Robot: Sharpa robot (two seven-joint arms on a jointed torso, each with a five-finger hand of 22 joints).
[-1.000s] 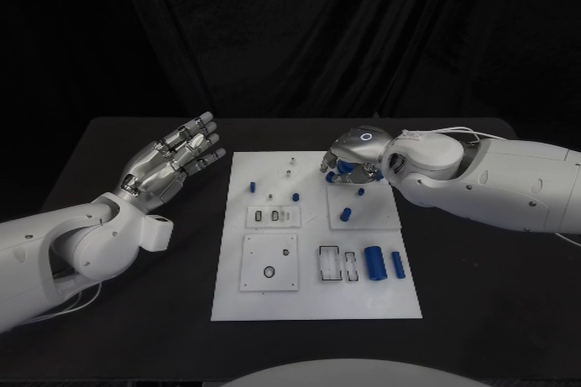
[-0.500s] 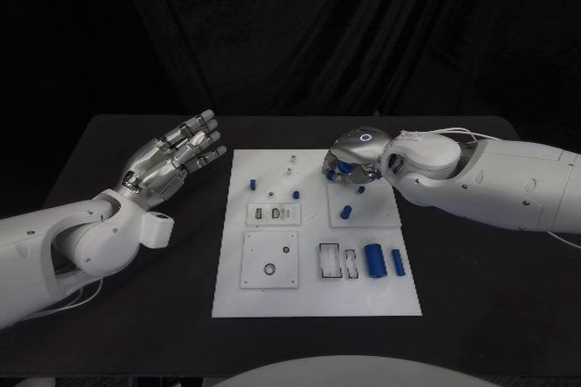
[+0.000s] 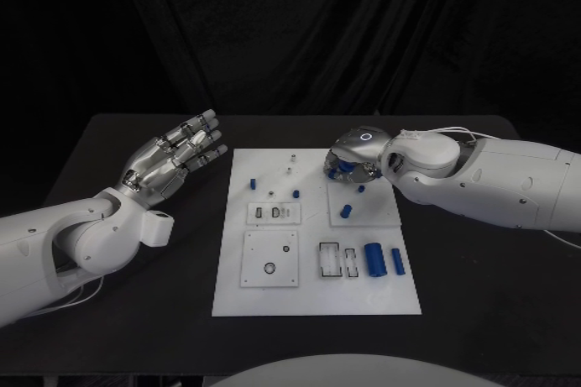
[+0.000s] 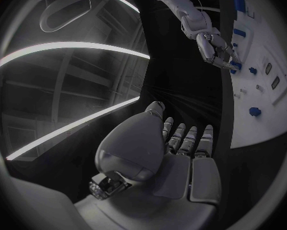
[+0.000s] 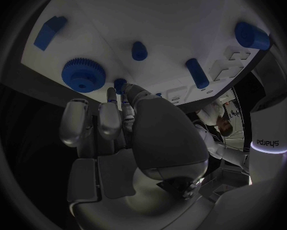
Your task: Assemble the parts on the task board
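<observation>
The white task board (image 3: 315, 299) lies in the middle of the black table. My right hand (image 3: 351, 164) is down over its far right part, fingers curled in. In the right wrist view the thumb and fingertips (image 5: 112, 94) close round a small blue part (image 5: 120, 83) at the board's surface. Beside it lie a blue gear (image 5: 84, 75), a blue block (image 5: 49, 30) and two blue pegs (image 5: 138, 50). My left hand (image 3: 170, 156) hovers left of the board, flat, fingers spread, holding nothing. The left wrist view shows the left hand (image 4: 175, 153) with the board (image 4: 265, 102) beyond it.
On the board's near right lie a thick blue cylinder (image 3: 375, 260) and a thinner one (image 3: 397, 264). A blue peg (image 3: 347, 211) rests mid-right, and a small blue piece (image 3: 253, 185) stands far left. White plates with slots and holes (image 3: 269, 261) sit on the board's left half.
The right hand's fingers have drawn in slightly over the blue pieces. The left hand has barely moved.
</observation>
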